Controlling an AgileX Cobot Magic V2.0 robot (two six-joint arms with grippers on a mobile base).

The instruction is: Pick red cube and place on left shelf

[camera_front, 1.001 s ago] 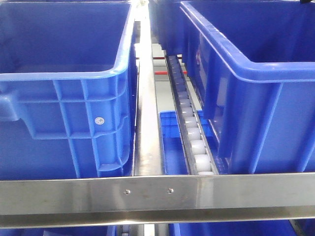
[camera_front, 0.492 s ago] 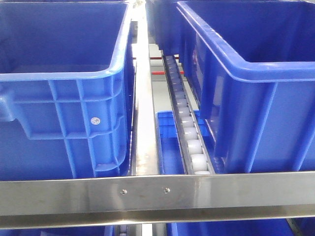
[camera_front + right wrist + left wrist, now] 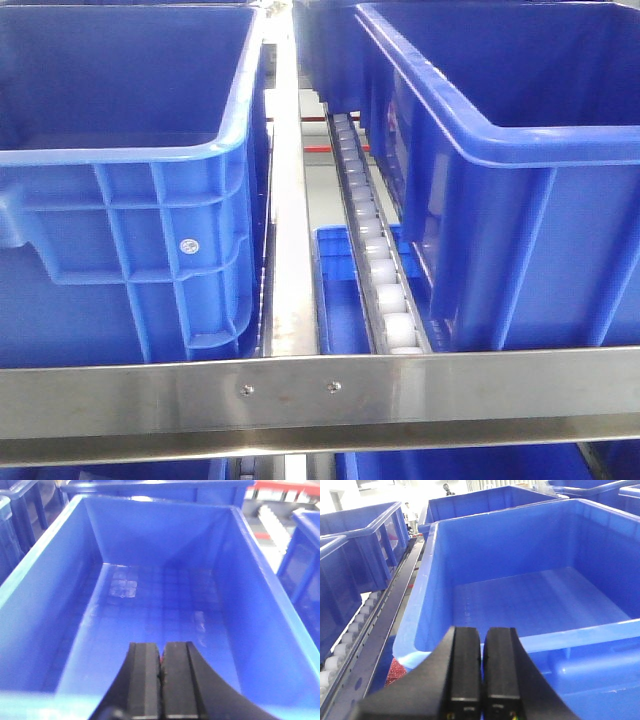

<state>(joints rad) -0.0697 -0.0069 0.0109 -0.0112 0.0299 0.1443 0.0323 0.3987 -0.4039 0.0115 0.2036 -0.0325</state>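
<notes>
The left gripper (image 3: 481, 672) hangs clenched, jaws together, at a blue crate's (image 3: 530, 605) near rim. The right gripper (image 3: 161, 680), jaws likewise pressed together, tilts down over another crate (image 3: 155, 605).

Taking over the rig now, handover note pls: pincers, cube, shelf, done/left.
Left pincer: shut, nothing in it, hanging over the near rim of an empty blue crate.
Right pincer: shut, above the inside of another empty crate. There is a thin reddish trace in the slit between its fingers; I cannot tell what it is.
Cube: not clearly visible in any view.
Shelf: steel rail in front, roller track between two crates, and no cube seen on it.
Done: nothing confirmed.
Left: locate the cube, check the right pincer, then place the cube on the shelf.
</notes>
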